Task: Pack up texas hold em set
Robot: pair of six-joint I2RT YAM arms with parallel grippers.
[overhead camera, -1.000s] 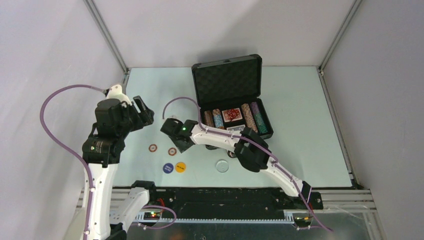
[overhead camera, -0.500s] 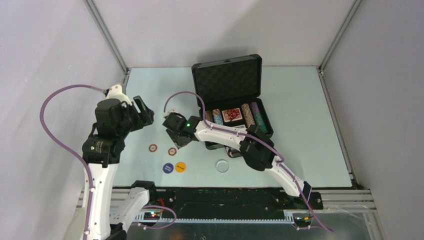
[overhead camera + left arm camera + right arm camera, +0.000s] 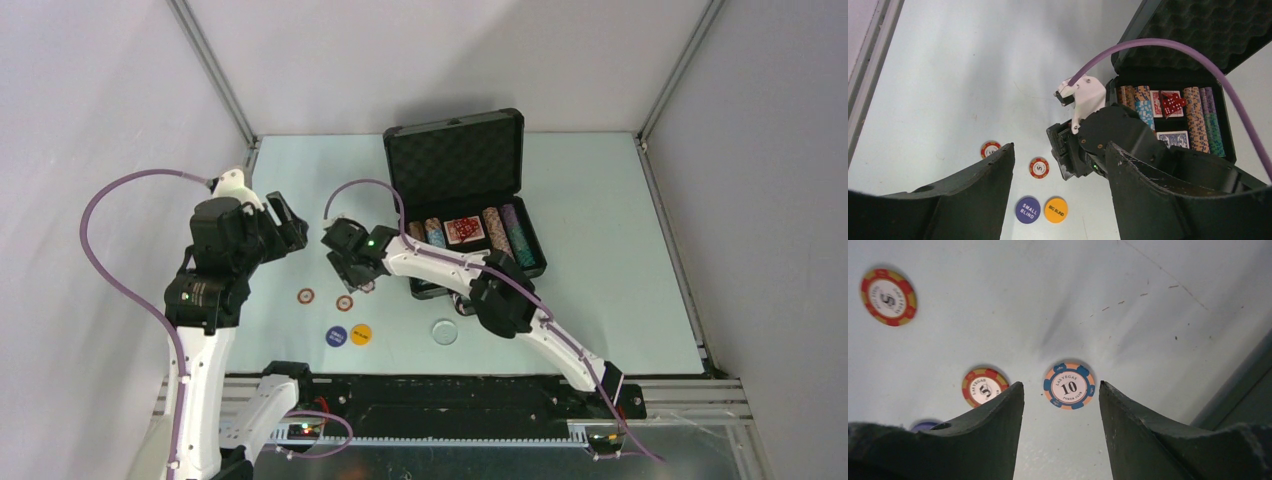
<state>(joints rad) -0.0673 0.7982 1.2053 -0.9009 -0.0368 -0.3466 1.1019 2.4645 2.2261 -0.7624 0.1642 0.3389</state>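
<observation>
The black case [image 3: 455,160] lies open at the back of the table, with its foam-lined lid up. It holds rows of striped chips [image 3: 1195,125], two card decks [image 3: 1172,139] and red dice [image 3: 1173,104]. My right gripper [image 3: 1060,390] hangs open just above the table, left of the case. A blue-and-orange "10" chip [image 3: 1069,386] lies flat just beyond its tips, untouched. Two red "5" chips [image 3: 984,387] [image 3: 888,296] lie to its left. My left gripper [image 3: 1060,149] is open and empty, raised over the table's left side.
A purple "small blind" button [image 3: 336,336] and a yellow "big blind" button [image 3: 361,334] lie side by side near the front. A pale round disc [image 3: 444,331] sits to their right. The right arm's purple cable [image 3: 1168,47] arches over the case.
My right gripper has opened wider and drawn a little toward the back left. The left arm has not moved.
</observation>
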